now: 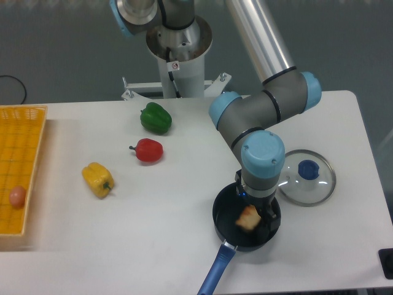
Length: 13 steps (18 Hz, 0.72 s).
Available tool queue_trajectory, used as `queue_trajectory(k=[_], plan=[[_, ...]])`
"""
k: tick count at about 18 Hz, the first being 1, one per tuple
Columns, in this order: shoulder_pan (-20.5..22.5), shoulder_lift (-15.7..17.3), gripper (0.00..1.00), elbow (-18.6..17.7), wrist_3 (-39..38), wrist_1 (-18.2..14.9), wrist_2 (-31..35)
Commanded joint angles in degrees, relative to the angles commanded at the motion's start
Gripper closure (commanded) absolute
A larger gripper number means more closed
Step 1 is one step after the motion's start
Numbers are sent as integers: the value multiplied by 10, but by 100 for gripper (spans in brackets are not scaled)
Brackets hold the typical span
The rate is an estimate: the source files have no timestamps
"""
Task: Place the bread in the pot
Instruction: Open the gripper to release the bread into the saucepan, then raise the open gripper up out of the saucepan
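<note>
Bright, even overhead light, soft shadows; the bread [249, 218] is motion-blurred.

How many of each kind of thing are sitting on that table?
Peppers: 3, green, red, yellow
Bread: 1
Pot: 1
Glass lid: 1
Yellow basket: 1
Egg: 1
Total: 8

The tan bread [249, 218], blurred and perhaps tilting, is sitting inside the black, blue-handled pot [228, 230].
</note>
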Motion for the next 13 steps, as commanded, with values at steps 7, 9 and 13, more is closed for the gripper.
queue_trajectory(k=[7, 9, 13], plan=[[3, 44, 0, -34, 9, 0, -1], [6, 60, 0, -42, 12, -2, -3], [8, 89, 0, -47, 13, -21, -1]])
